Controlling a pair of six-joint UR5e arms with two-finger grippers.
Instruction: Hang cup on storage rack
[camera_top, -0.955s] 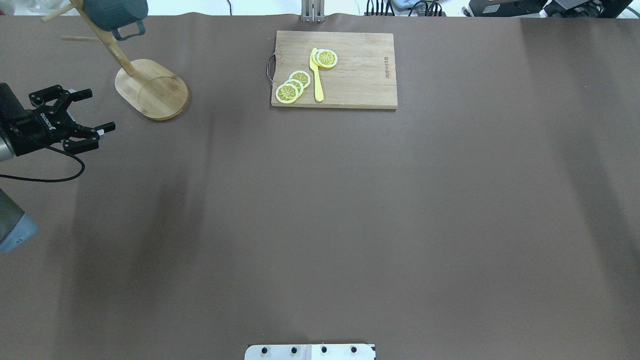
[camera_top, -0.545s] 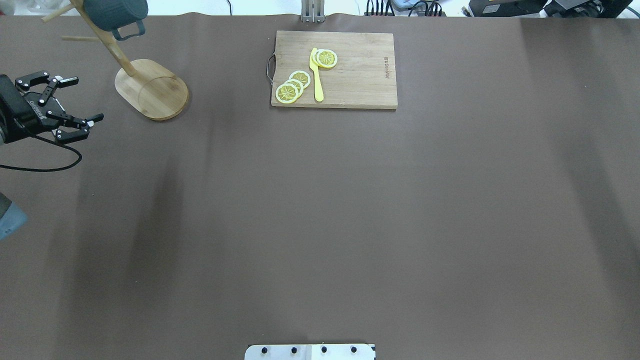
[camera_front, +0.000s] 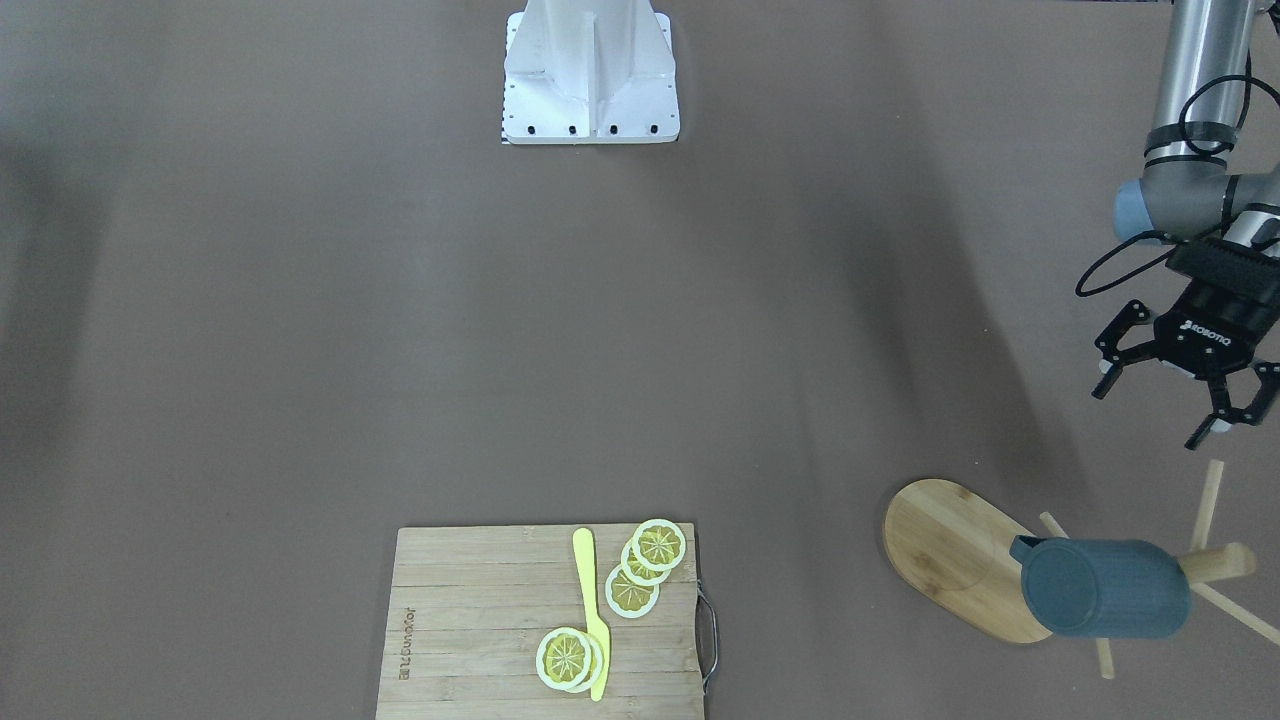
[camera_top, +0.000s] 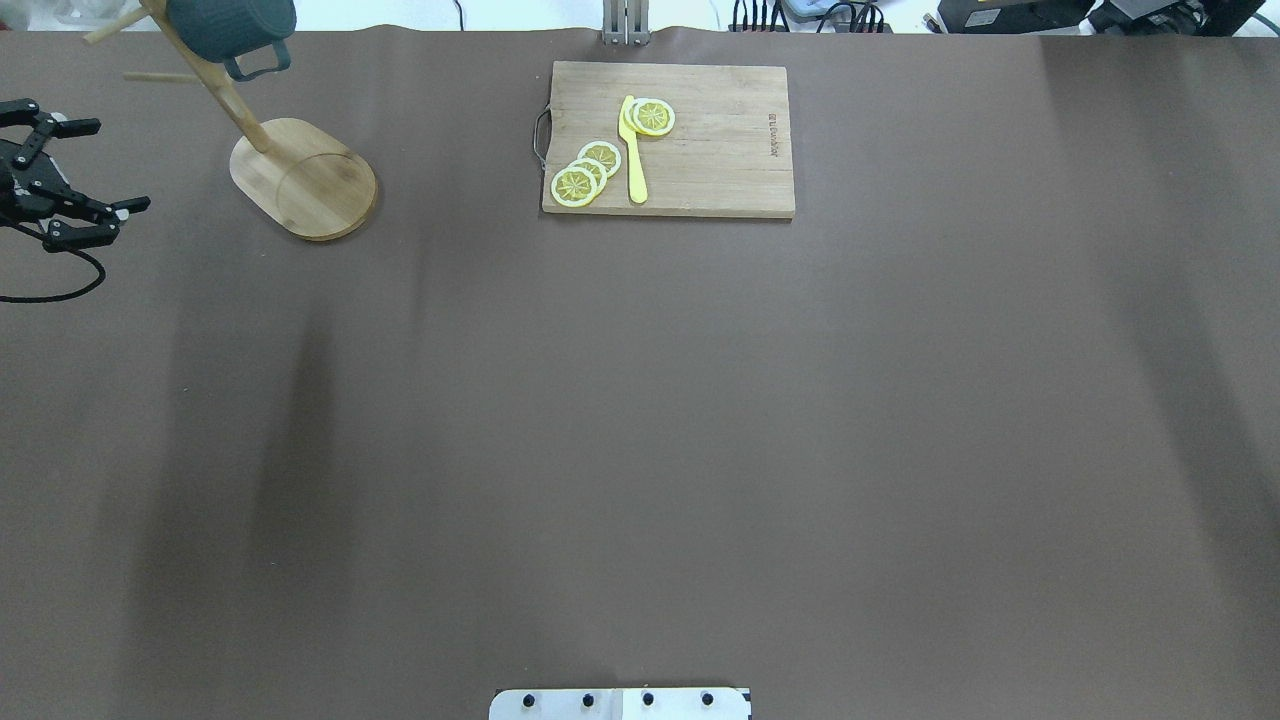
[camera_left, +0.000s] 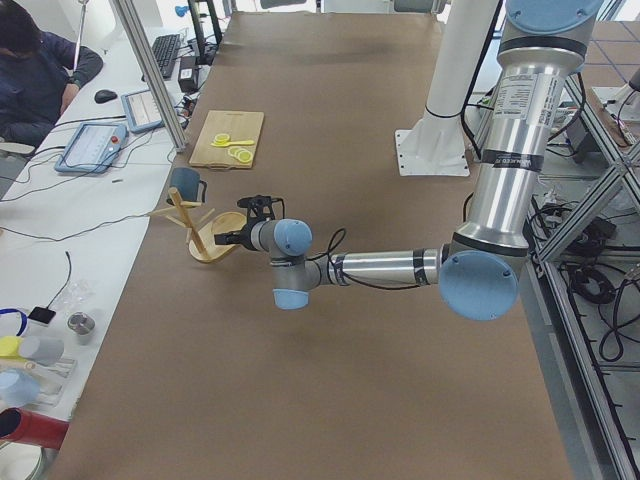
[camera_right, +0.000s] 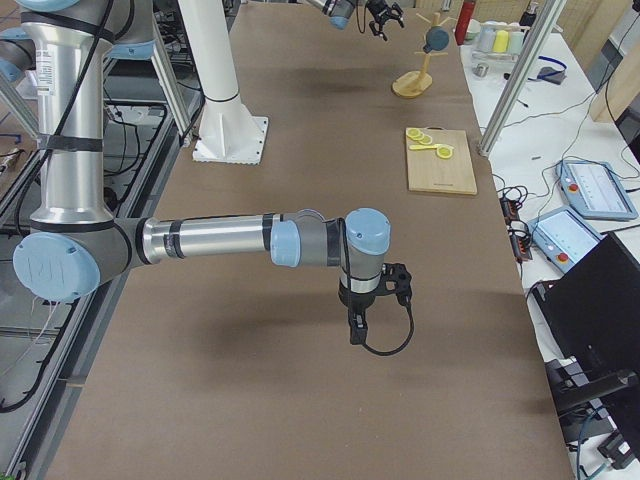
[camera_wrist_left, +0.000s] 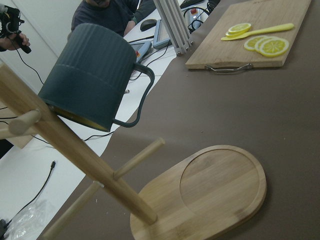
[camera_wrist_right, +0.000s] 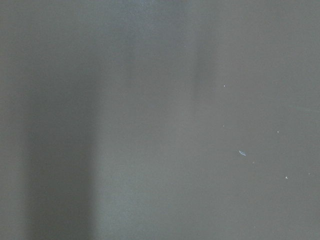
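The left gripper (camera_front: 1165, 405) is hovering above the table (camera_top: 640, 450) with its jaws spread wide and nothing between them, just beside the rack (camera_front: 950, 550) but not touching it. The right gripper (camera_right: 357, 318) is hanging low over a bare part of the table, well apart from the rack; it is open, and its wrist camera is showing only the table surface. The cup (camera_front: 1105, 588) is sitting on an upper peg of the rack, tilted, with its mouth toward the post and its handle hanging free. A cutting board (camera_top: 700, 150) with lemon slices (camera_top: 585, 172) and a yellow knife (camera_top: 633, 155) is lying well apart and is playing no part. Judged from this, the hanging step is done; only clearing the arm remains.
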